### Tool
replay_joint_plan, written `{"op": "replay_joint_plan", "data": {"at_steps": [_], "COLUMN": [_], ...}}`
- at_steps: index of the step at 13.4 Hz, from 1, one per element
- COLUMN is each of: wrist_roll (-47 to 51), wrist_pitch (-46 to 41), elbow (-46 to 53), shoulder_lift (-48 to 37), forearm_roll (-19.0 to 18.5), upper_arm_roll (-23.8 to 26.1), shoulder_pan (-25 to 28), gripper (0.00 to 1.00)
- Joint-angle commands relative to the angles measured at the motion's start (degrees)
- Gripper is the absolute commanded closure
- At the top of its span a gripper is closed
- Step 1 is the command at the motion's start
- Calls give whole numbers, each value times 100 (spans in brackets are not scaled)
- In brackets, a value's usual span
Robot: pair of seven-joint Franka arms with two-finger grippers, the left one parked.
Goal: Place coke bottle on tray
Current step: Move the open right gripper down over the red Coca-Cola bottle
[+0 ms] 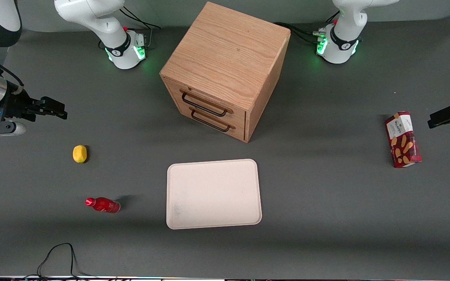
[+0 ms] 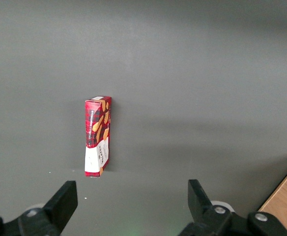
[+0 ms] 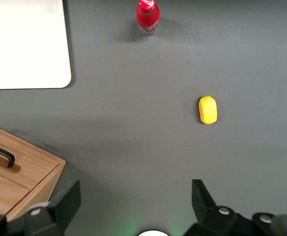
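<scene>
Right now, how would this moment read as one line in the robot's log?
stage: not started | coke bottle: lying on table, beside tray | tray: bare | end effector: open, above table, farther from camera than lemon

The right arm reaches in high over the working arm's end of the table, with its silver wrist almost upright. Its gripper (image 1: pixel 59 110) is black and points almost straight down at the table, up in the air and touching nothing. In the right wrist view the gripper (image 3: pixel 133 196) has its two fingers (image 3: pixel 65 199) spread wide apart, with nothing between them.
</scene>
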Motion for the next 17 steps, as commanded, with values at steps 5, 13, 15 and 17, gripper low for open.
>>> {"op": "replay_joint_plan", "data": {"at_steps": [5,13,15,17], "wrist_roll": [-136,-934,-1085,-1086], "wrist_pitch": [-481,-43,212,441], "elbow": [1975,3085,3085,3198], "shoulder_lift": [1854,3482,3675,3903], "forearm_roll": [481,832,921,938], "upper_arm_roll": [-60,28,72,90], "shoulder_pan": [-271,-737,-835,-835], "gripper": [0,0,0,0]}}
